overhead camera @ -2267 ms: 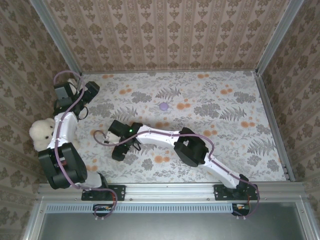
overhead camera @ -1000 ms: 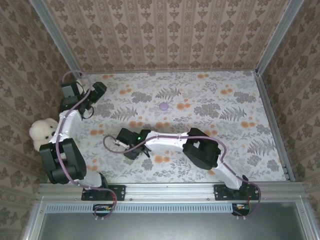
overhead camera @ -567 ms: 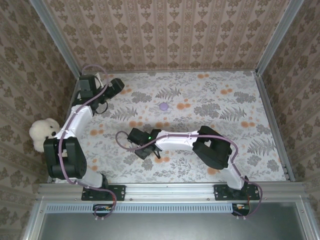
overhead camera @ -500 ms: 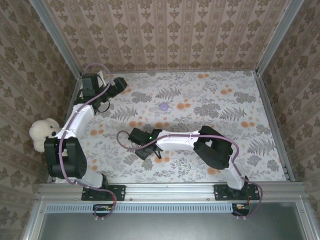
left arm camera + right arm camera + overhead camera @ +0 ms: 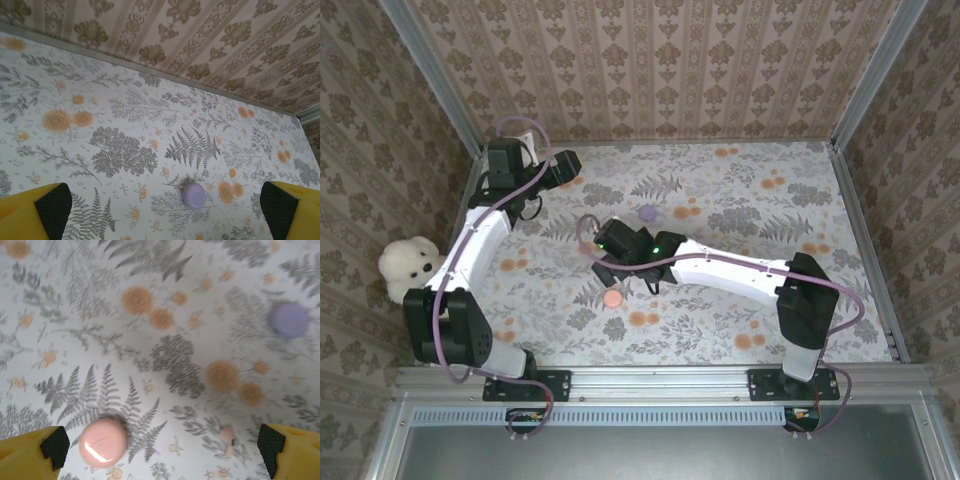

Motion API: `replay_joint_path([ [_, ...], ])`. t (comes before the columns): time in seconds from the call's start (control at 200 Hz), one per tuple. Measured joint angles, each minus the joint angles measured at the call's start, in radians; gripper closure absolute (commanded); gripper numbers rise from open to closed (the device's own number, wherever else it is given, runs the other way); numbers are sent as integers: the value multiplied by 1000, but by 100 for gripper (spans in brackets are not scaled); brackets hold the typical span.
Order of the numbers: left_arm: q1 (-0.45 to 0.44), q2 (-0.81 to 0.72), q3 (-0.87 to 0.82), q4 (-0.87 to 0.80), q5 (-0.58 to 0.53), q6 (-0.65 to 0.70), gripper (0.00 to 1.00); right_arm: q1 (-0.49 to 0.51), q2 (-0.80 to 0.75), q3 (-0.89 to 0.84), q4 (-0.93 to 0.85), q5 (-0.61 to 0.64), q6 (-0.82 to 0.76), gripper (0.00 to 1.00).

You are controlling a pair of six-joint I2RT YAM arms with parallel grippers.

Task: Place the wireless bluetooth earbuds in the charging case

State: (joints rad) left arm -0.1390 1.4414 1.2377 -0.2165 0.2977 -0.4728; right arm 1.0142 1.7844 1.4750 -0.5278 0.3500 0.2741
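Uncovered since half a second ago: pink round case (image 5: 612, 298), lying free on the floral desk (image 5: 750, 200), left of centre in the top view. Same case (image 5: 103, 442) at lower left of the right wrist view, glossy, touching nothing. Off to its right there, small pink piece (image 5: 226, 434), apart from the case and too blurred to name.

Just above the case in the top view, right end effector (image 5: 607, 272), pulled up and rightward from its earlier spot nearer the bottom edge. Jaws spread wide, pinching nothing. Yellow fingers (image 5: 20, 460) at both lower corners of its own view, case nearer the left one.

Further up, purple round piece (image 5: 647, 212), alone on the desk near frame centre. Same piece (image 5: 194, 195) low and right of centre in the left wrist view.

Upper left of the top view, left end effector (image 5: 565, 166) — swung rightward along the back wall since earlier, jaws spread wide, holding nothing. At far left edge, pale stuffed bear (image 5: 404, 268) beside the left arm.
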Motion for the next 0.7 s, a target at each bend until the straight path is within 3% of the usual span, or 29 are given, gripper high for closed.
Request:
replay_joint_path([
  [0.175, 0, -93, -37, 23, -72, 6, 0, -48, -51, 0, 1, -8, 64, 0],
  [0.31, 10, -193, -140, 66, -146, -26, 0, -116, -80, -33, 26, -134, 94, 0],
  [0.39, 31, -244, -207, 98, -177, -63, 0, -140, -76, -42, 24, -204, 97, 5],
  [0.55, 89, -286, -275, 127, -190, -108, 0, -136, -29, -39, 14, -337, 78, 14],
  [0.7, 94, -285, -275, 126, -191, -111, 0, -125, 74, 7, -65, -432, 11, 14],
])
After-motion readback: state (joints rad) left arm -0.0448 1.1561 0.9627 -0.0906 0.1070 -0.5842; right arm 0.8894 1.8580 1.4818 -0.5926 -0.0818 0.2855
